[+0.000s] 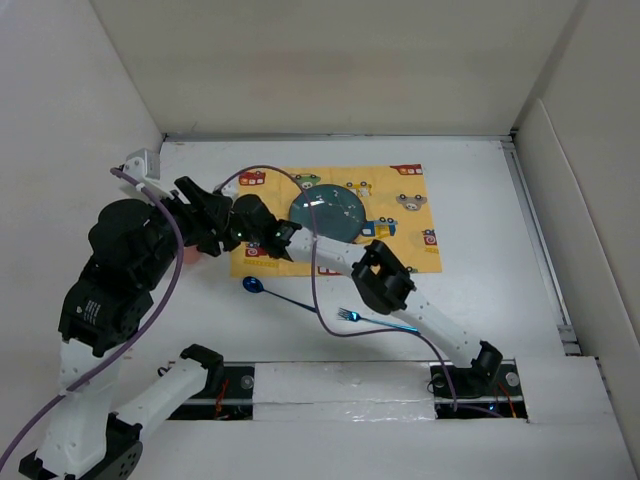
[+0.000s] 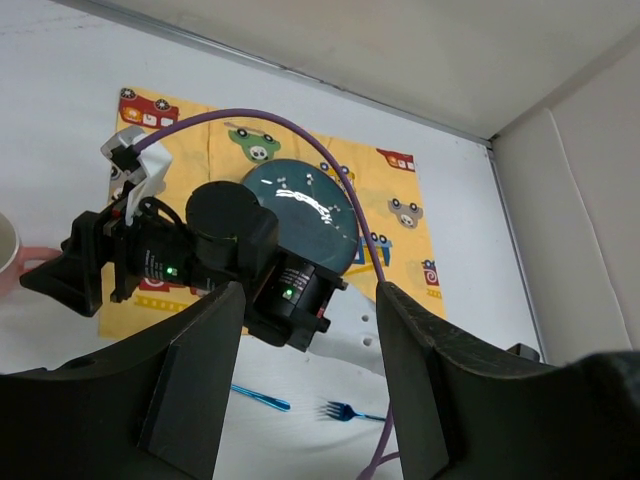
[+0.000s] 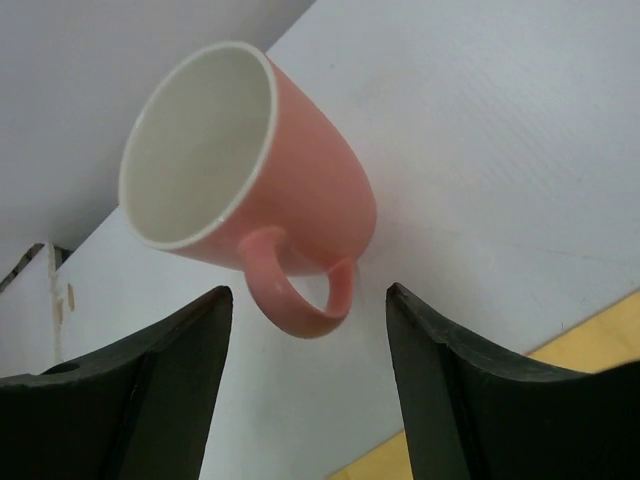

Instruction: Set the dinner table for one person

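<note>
Presently the step in hand is judged to be the fetching of the mug (image 3: 280,180).

Location: the counter (image 3: 500,150) is the white surface ahead of the arm bases, walled on three sides, and it carries every item. The mat (image 1: 420,215) lies at its middle with the plate (image 1: 327,212) on it. The mug stands upright on bare counter just off the mat's left edge, its handle turned toward the right arm.

Right jaws: released and spread wide. The fingers stand either side of the handle and apart from it. Nothing is grasped.

Left jaws: released and bare, hanging high above the right wrist and looking down on it.

Outstanding: the spoon (image 1: 252,285) and fork (image 1: 348,315) lie on the counter near the bases, off the mat and well apart from the plate. The setting is judged about half done.

Next move, as a judgement: advance the right jaws a little so the fingers bracket the handle or the mug wall, then clench firmly. Lift straight up and carry the mug to the mat beside the plate.

Caution: a grip on the handle alone may let the mug swing or tip. The left arm sits high overhead, so the lift has ample room.
</note>
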Controlling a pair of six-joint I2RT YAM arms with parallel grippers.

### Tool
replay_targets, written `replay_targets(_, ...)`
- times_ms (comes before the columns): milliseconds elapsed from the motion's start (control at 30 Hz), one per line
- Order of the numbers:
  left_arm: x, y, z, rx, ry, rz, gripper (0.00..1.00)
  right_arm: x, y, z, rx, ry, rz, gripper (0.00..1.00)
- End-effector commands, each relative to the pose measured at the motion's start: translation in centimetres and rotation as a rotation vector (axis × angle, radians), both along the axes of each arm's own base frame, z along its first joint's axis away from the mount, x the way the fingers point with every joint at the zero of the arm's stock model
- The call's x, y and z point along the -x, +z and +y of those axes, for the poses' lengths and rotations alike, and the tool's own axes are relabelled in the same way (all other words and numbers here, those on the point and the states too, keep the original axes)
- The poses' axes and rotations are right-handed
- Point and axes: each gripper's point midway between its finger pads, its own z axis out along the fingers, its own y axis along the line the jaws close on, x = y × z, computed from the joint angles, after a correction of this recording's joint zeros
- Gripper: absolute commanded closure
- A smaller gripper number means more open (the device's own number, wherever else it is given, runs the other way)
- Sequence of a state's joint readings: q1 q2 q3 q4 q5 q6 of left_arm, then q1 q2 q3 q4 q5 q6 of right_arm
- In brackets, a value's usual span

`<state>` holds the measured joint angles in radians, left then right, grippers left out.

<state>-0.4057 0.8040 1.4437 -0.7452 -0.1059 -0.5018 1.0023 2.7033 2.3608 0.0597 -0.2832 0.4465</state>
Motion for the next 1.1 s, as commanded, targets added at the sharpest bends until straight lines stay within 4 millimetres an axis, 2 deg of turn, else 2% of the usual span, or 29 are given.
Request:
replay_targets(0,-0.5,0.8,0.0,0.001,0.007,-0.037,0.48,-1.1,5.9,1.1,-0.096,-0.021,-0.139,0.32)
replay_targets(67,-0.6,0.8,0.2,-0.003,0.016,-0.037,0.48,-1.1,6.7,1.4,-0.117,-0.013,-0.156,0.32)
replay_targets(167,-0.5,0.9,0.4,-0.008,0.022,-0.038,0.48,-1.0,6.9,1.7,-0.132,-0.004,-0.154,0.48)
replay_targets(233,-0.4,0.8,0.4,-0.007,0.024,-0.037,0.49,-1.0,7.0,1.7,-0.137,-0.001,-0.151,0.48)
replay_targets(400,-0.3,0.9,0.4,0.006,0.025,-0.04,0.49,-0.6,5.3,1.4,-0.092,0.015,-0.14,0.3)
replay_targets(467,-0.2,0.7,0.4,0.01,0.023,-0.032,0.49,-0.6,4.8,1.4,-0.083,0.02,-0.144,0.29)
replay_targets(533,0.1,0.5,0.4,0.011,0.021,-0.029,0.5,-0.6,4.6,1.5,-0.082,0.03,-0.155,0.3)
replay_targets(600,0.3,0.4,0.6,0.004,0.025,-0.024,0.5,-0.1,3.5,1.7,-0.074,0.059,-0.143,0.31)
replay_targets(667,0.4,0.4,0.9,-0.006,0.032,-0.024,0.5,0.2,3.5,1.9,-0.084,0.082,-0.144,0.35)
replay_targets(733,0.5,0.4,1.0,-0.013,0.037,-0.023,0.5,0.3,2.6,1.8,-0.069,0.085,-0.133,0.38)
replay_targets(833,0.4,0.2,1.0,-0.026,0.029,-0.02,0.51,0.6,1.9,1.6,-0.058,0.092,-0.123,0.39)
replay_targets(933,0.3,-0.2,0.8,-0.035,0.021,-0.014,0.51,0.5,2.0,1.5,-0.061,0.087,-0.126,0.4)
replay_targets(1067,0.2,-0.5,0.7,-0.042,0.014,-0.009,0.51,-0.3,3.1,1.7,-0.084,0.053,-0.148,0.45)
